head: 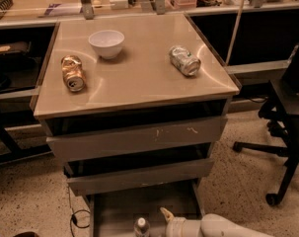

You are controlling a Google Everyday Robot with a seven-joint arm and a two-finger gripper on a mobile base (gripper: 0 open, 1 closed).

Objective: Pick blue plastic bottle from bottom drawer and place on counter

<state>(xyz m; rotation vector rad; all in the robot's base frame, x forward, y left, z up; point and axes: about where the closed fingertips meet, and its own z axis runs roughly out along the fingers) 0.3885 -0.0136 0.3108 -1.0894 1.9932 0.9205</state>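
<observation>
The blue plastic bottle (pixel 141 227) stands upright in the open bottom drawer (pixel 119 204) at the lower edge of the camera view; only its white cap and shoulders show. My gripper (pixel 166 215), on a white arm, is low over the drawer just right of the bottle, a small gap apart from it. The beige counter (pixel 139 83) tops the cabinet above.
On the counter are a white bowl (pixel 106 42), a gold can (pixel 72 73) lying at the left and a crushed silver can (pixel 184 60) at the right. Two upper drawers (pixel 139 137) overhang the bottom one. A black office chair (pixel 287 127) stands at the right. A cable (pixel 75 216) lies on the floor at the left.
</observation>
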